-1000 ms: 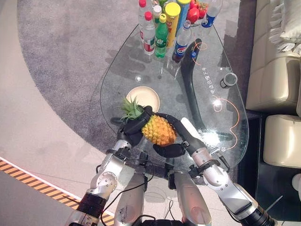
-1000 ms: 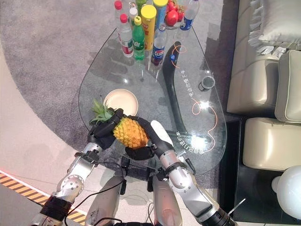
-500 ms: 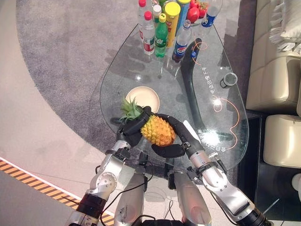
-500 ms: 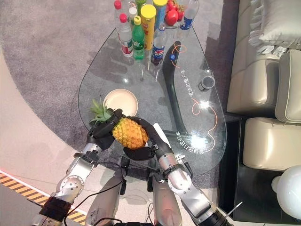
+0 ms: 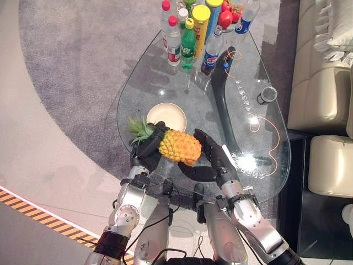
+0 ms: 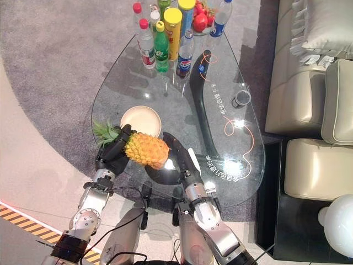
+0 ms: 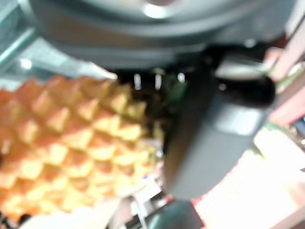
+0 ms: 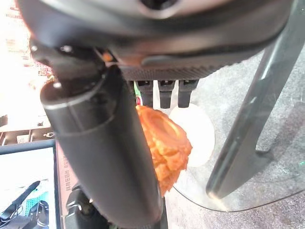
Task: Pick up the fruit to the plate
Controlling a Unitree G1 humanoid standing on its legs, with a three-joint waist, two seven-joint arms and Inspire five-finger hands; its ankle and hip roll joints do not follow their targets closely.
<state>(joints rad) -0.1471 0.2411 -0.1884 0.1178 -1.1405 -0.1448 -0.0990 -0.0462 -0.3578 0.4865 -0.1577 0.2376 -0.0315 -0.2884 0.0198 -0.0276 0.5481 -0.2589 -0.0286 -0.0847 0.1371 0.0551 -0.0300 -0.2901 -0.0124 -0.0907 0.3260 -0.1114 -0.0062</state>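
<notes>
2 hands carry the pineapple [image 5: 179, 146] above the glass worktop [image 5: 259, 132] just beside the plate [image 5: 167, 114], left hand [image 5: 148, 152] curled round its crown end, right hand [image 5: 212, 157] with fingers straight cupping its base; it looks heavy, stiff and bumpy, best gripped at both ends.

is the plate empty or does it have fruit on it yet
Empty. The plate shows a bare cream surface on the glass table; the pineapple sits between the left hand and right hand, near it.

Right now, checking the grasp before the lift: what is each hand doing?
Left hand: shut on the pineapple near its crown.
Right hand: open, straight fingers against the pineapple's other end.
</notes>
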